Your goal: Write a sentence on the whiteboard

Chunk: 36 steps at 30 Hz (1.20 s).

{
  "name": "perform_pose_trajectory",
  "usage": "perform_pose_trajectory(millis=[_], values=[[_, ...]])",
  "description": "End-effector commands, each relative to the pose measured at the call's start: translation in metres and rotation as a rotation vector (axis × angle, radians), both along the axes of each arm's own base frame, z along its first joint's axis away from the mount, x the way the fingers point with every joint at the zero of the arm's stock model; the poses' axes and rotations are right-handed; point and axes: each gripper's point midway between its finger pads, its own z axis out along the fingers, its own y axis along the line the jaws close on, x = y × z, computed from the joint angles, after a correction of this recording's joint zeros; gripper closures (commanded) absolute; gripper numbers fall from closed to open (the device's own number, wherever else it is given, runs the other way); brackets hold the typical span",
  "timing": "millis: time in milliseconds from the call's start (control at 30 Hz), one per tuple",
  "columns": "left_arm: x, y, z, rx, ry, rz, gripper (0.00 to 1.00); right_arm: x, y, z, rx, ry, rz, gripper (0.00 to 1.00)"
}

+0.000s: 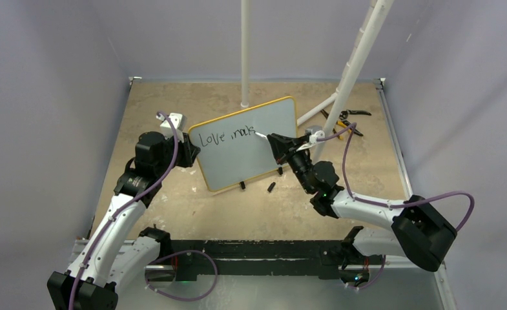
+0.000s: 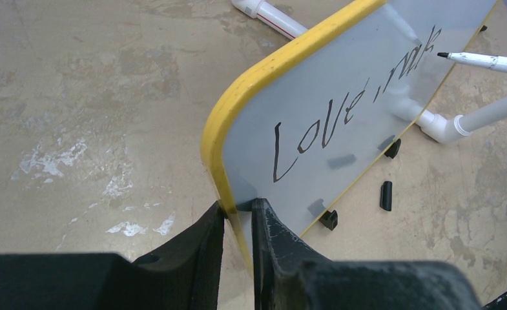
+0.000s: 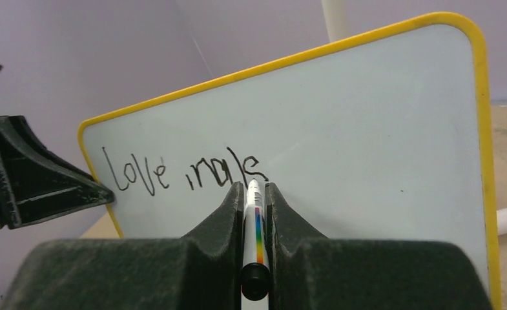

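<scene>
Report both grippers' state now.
Left gripper: shut on the whiteboard edge.
Right gripper: shut on the marker.

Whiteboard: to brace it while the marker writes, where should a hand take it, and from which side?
Take the whiteboard by its yellow frame at the short edge beside "Love", from the robot's left, jaws straddling front and back: the panel is thin and tilted, and the marker in the right hand works mid-board. The left hand grips there.

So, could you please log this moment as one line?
left end effector: clamps whiteboard edge | right end effector: grips marker, tip at text
</scene>
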Motion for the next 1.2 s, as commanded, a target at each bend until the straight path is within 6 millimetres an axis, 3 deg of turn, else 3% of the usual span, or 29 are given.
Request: perform_pose_trajectory(millis=[0,233,367,533,833,1033,1167], values=[[0.003,0.000,0.006,0.008,-0.040,-0.010,0.75,-0.011,0.002,0.024,0.016,-0.061,0.061,1.00],[0.005,0.013,0.025,0.035,-0.091,0.055,0.34,-0.014,-0.005,0.030,-0.008,-0.069,0.084,1.00],[0.005,0.021,0.054,0.054,-0.144,0.082,0.24,-0.012,-0.010,0.033,-0.023,-0.087,0.095,1.00],[0.008,0.014,0.089,0.047,-0.200,0.040,0.22,-0.012,-0.011,0.036,-0.029,-0.111,0.114,1.00],[0.036,-0.045,0.131,0.011,-0.280,-0.261,0.22,-0.005,-0.010,0.040,-0.008,-0.124,0.101,1.00],[0.048,-0.086,0.118,0.011,-0.241,-0.430,0.22,0.003,-0.011,0.042,0.002,-0.122,0.072,1.00],[0.056,-0.095,0.105,0.015,-0.215,-0.456,0.23,0.006,-0.012,0.040,0.003,-0.116,0.054,1.00]])
